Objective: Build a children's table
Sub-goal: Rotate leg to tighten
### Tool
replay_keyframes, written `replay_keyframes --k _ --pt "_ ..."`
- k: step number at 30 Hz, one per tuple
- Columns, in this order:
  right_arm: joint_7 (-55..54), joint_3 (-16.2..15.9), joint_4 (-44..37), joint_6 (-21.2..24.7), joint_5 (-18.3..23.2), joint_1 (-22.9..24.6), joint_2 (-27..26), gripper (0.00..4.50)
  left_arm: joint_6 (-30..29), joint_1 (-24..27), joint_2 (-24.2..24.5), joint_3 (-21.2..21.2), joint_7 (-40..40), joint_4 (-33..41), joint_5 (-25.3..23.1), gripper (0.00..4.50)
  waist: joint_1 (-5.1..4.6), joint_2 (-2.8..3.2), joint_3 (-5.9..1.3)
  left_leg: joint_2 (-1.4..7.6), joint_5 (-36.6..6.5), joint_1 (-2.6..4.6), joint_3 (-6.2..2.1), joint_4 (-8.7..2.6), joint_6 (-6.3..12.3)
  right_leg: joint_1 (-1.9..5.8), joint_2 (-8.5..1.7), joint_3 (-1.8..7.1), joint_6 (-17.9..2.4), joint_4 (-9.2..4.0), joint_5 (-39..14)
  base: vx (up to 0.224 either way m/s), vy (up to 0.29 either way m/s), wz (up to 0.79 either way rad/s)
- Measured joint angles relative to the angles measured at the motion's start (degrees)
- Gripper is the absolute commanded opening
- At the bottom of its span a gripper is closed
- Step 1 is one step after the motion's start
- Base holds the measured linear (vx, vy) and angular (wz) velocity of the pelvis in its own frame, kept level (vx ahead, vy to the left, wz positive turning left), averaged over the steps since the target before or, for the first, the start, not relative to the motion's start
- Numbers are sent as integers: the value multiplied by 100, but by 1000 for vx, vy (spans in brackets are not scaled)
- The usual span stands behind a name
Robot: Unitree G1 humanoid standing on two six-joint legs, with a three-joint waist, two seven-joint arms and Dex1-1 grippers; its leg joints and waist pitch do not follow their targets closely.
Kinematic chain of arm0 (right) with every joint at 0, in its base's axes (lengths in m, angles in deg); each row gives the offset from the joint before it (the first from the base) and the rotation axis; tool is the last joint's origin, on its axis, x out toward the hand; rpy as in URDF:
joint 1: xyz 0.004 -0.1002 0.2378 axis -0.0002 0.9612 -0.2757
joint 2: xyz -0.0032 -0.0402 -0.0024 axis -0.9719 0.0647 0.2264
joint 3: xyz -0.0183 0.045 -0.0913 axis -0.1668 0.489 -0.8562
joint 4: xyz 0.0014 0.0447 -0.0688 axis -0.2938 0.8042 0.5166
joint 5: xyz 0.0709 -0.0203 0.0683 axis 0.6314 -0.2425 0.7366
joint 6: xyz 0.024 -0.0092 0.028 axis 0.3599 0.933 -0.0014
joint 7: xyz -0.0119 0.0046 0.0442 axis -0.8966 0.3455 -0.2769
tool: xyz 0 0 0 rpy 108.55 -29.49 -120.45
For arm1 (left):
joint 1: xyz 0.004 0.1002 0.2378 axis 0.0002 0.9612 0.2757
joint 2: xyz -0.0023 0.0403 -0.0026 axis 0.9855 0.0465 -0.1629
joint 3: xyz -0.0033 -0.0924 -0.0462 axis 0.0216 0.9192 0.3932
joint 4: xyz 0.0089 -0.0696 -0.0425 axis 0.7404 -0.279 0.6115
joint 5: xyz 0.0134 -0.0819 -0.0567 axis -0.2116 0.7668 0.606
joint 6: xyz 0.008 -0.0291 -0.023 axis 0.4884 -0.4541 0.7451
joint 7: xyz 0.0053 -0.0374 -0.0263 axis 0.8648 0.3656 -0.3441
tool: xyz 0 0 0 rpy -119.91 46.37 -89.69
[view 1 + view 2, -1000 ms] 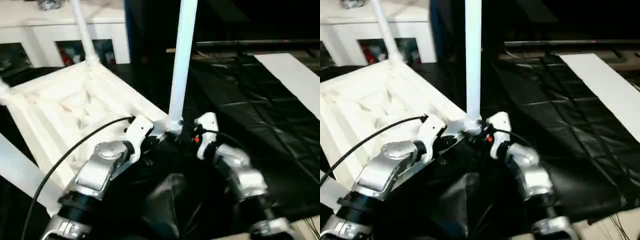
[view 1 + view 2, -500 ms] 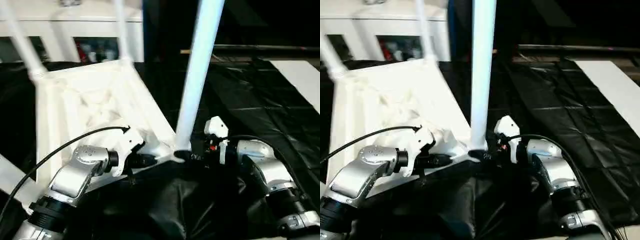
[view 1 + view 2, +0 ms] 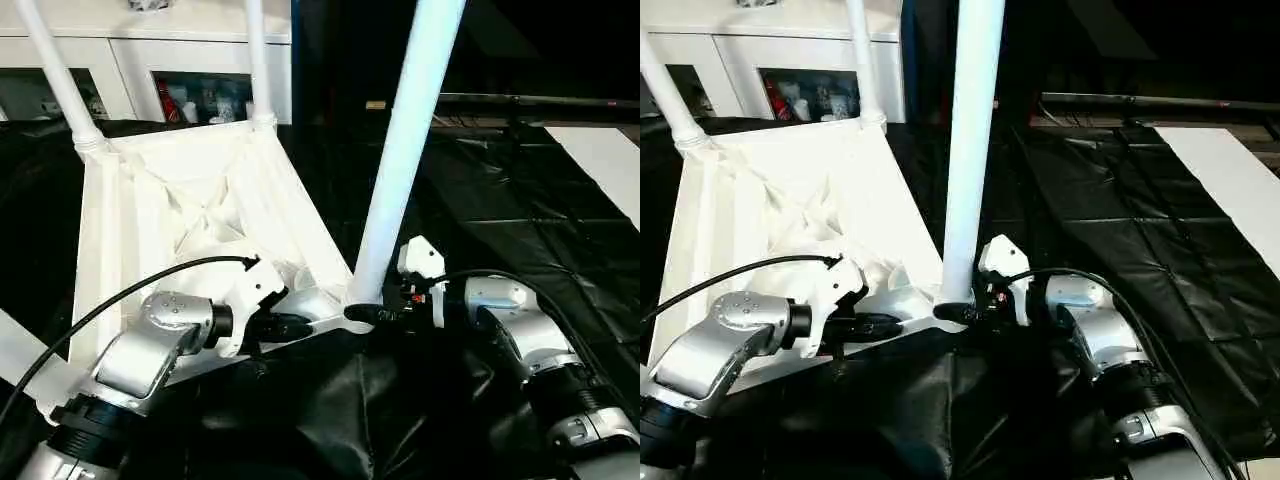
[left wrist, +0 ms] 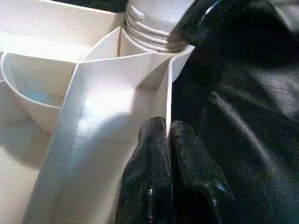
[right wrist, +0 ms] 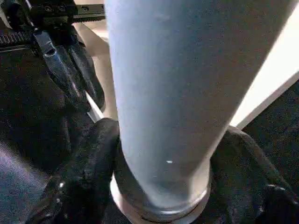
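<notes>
The children's table lies upside down, its ribbed white underside [image 3: 190,200] facing up. Two far legs [image 3: 60,80] [image 3: 257,60] stand in their corner sockets. The near leg [image 3: 400,170] rises from the near right corner. My left gripper [image 3: 300,325] is shut on the thin rim wall [image 4: 167,116] beside that corner. My right gripper [image 3: 370,312] holds the near leg at its base, one black finger [image 5: 88,163] on each side of the tube [image 5: 187,93].
A white cabinet [image 3: 150,40] with glass doors stands behind the table. Black sheeting [image 3: 520,200] covers the floor, with a white panel [image 3: 605,160] at the far right. Another white tube [image 3: 20,350] crosses the lower left edge.
The head camera has shifted and tilted. My right gripper's fingers have closed in around the base of the near leg. The left gripper keeps its hold on the rim.
</notes>
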Motion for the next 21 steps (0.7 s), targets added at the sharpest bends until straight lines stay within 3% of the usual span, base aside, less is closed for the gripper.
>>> replay_keyframes --k 7,10,15,21 --pt "-52 7 -51 -122 -40 79 -7 248 -47 1 -6 -1 14 4 2 0 -4 1 -1 0 0 6 -1 3 0 8 0 0 0 2 0 0 0 0" --pt "-520 168 -36 -63 -40 174 -212 246 -127 20 -135 26 302 16 -20 0 -31 -2 -10 0 0 21 -1 3 -1 18 0 2 0 6 0 0 0 0" --pt "-2561 811 120 287 -34 270 -1089 245 -384 -174 -1037 169 1634 -280 -373 0 -165 22 -40 -6 1 36 -1 11 -3 23 0 16 28 14 -17 0 0 0" --pt "-4748 1077 17 485 -327 274 -1935 214 -274 -346 -1782 257 2695 -723 -541 0 -239 16 -70 -8 1 41 -17 7 -3 24 0 1 39 -6 -23 0 0 0"
